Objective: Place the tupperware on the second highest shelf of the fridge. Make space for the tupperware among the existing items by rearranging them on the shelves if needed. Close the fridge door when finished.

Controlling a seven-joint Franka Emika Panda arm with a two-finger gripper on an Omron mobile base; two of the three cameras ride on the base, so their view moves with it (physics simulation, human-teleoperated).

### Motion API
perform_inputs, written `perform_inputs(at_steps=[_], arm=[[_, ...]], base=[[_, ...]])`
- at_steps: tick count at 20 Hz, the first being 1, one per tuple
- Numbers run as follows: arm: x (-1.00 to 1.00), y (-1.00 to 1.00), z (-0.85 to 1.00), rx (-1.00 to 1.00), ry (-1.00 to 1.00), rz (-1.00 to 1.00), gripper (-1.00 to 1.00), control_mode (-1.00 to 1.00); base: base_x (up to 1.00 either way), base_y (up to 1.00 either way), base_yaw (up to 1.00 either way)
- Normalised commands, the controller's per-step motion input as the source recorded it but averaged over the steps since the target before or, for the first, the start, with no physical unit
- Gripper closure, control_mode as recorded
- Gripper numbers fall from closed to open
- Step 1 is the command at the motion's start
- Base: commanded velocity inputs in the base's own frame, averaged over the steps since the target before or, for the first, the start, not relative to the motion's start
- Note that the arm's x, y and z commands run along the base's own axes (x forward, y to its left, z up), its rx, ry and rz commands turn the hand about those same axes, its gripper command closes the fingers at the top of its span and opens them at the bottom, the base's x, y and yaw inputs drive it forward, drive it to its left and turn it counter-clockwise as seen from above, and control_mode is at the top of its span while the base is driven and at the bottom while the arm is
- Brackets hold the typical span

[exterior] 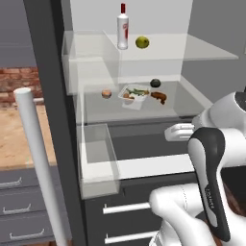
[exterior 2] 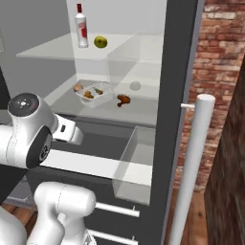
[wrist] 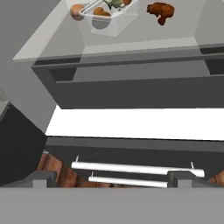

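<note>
The fridge [exterior: 53, 96] stands open, white inside. Its upper glass shelf [exterior: 202, 50] carries a red-capped clear bottle [exterior: 123, 26] and a yellow-green fruit [exterior: 141, 42]. On the glass shelf below [exterior: 187, 103] sits the tupperware [exterior: 133, 95] [exterior 2: 92, 94] [wrist: 109, 17], with a beige ball [exterior: 106, 94] to its left, a dark green fruit [exterior: 155, 82] behind it and a brown food piece [exterior: 159, 97] to its right. The fridge's top is out of frame, so I cannot rank the shelves. My gripper [exterior: 172, 132] [exterior 2: 76, 138] [wrist: 113, 178] hangs open and empty, below and in front of that shelf.
Clear door bins [exterior: 98, 158] [exterior 2: 136, 162] hang on both open doors, whose white bar handles [exterior: 38, 158] [exterior 2: 191, 162] flank me. Under the shelf are a dark drawer [wrist: 131, 92], a white ledge [wrist: 131, 122] and lower drawers with white bar handles [wrist: 131, 168]. Brick wall [exterior 2: 220, 57] at right.
</note>
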Motion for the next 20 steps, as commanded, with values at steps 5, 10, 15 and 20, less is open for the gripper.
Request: perform_inputs(at_steps=[5, 10, 15, 20], arm=[[0.00, 0.00, 0.00, 0.00, 0.00, 0.00, -1.00, 1.00], [0.00, 0.00, 0.00, 0.00, 0.00, 0.00, -1.00, 1.00], [0.00, 0.00, 0.00, 0.00, 0.00, 0.00, -1.00, 1.00], [0.00, 0.00, 0.00, 0.00, 0.00, 0.00, -1.00, 1.00]], base=[[-0.73, 0.00, 0.00], [-0.36, 0.00, -0.05], [0.00, 0.09, -0.14], [0.00, 0.15, -0.20]])
